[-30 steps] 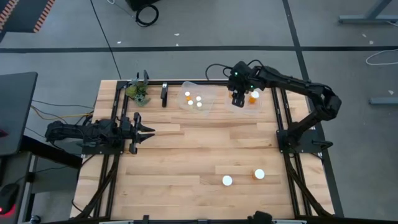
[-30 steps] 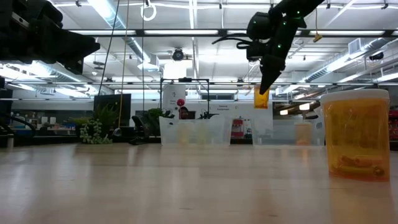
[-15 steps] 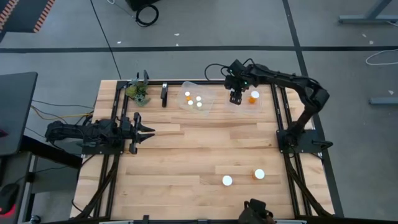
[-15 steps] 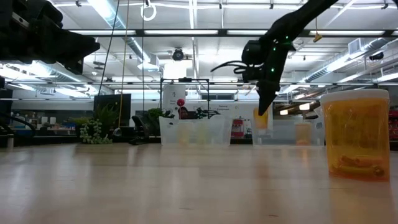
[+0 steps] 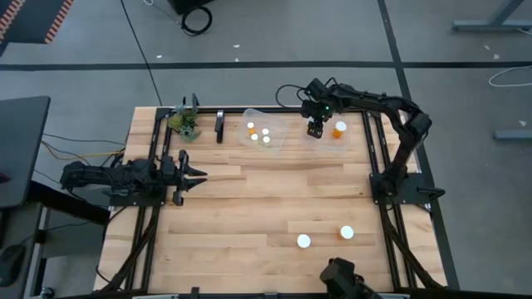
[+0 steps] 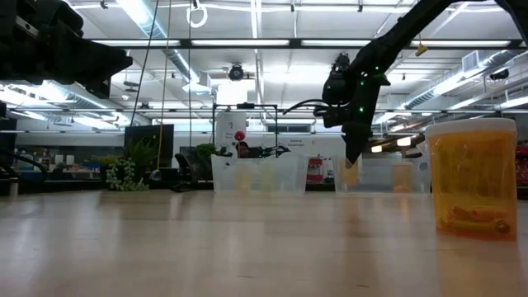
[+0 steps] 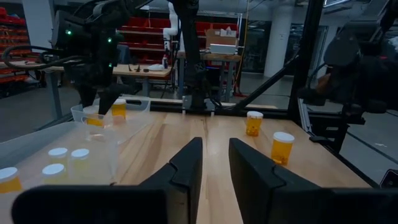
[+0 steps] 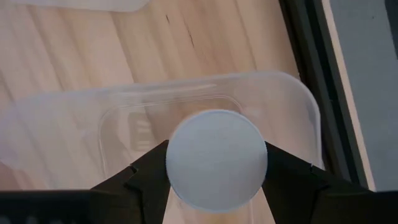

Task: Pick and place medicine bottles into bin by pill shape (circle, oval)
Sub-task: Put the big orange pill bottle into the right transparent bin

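The right gripper (image 5: 315, 130) is clamping a wide medicine bottle (image 8: 216, 159) by its white cap and is holding it over the clear bin (image 5: 332, 143) near the table's far right corner, so the step in hand is judged to be the placing of this bottle. One bottle with an orange body (image 5: 339, 129) is already lying in that bin, while four small white-capped bottles (image 5: 259, 132) are sitting in the second clear bin (image 5: 278, 141) just beside it along the far edge. Two more bottles (image 5: 325, 237) are standing near the table's near edge, well apart from both bins. The next move is judged to call for a short descent, then parting the fingers so the bottle drops clear of the bin wall. The left gripper (image 7: 214, 163) is waiting at the left edge with its fingers slightly apart and holding nothing. The held bottle's body is hidden beneath its cap in the right wrist view, and the pill shape inside it cannot be made out. A dark object is cutting into the high view at the near edge and cannot be identified.
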`<state>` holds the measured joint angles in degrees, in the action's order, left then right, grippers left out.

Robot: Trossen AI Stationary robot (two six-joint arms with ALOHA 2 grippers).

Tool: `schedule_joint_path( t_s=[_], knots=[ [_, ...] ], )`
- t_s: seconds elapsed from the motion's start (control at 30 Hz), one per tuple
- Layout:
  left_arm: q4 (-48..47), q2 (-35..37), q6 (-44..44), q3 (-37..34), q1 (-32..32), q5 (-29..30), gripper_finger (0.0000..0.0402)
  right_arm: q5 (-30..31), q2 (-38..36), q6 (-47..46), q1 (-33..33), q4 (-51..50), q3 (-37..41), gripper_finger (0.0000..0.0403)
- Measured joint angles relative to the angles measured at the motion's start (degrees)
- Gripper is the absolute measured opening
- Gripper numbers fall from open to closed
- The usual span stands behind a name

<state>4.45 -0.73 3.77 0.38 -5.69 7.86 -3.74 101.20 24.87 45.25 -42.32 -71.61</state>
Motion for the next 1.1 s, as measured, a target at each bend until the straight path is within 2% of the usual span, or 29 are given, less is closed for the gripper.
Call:
schedule_joint_path(
  t_s=[0.43,0.83,1.1],
  knots=[
    [-0.02,0.00,0.00,0.00,-0.01,0.01,0.0093,-0.25,0.09,0.39,0.47,-0.21,0.02,0.0259],
    [-0.01,0.00,0.00,0.00,0.00,0.01,0.0087,1.11,-0.48,-0.23,0.44,-2.57,0.02,0.0262],
    [-0.01,0.00,0.00,0.01,-0.01,0.01,0.0093,2.11,-4.58,-2.26,-0.04,-6.76,0.02,0.0262]
  ],
)
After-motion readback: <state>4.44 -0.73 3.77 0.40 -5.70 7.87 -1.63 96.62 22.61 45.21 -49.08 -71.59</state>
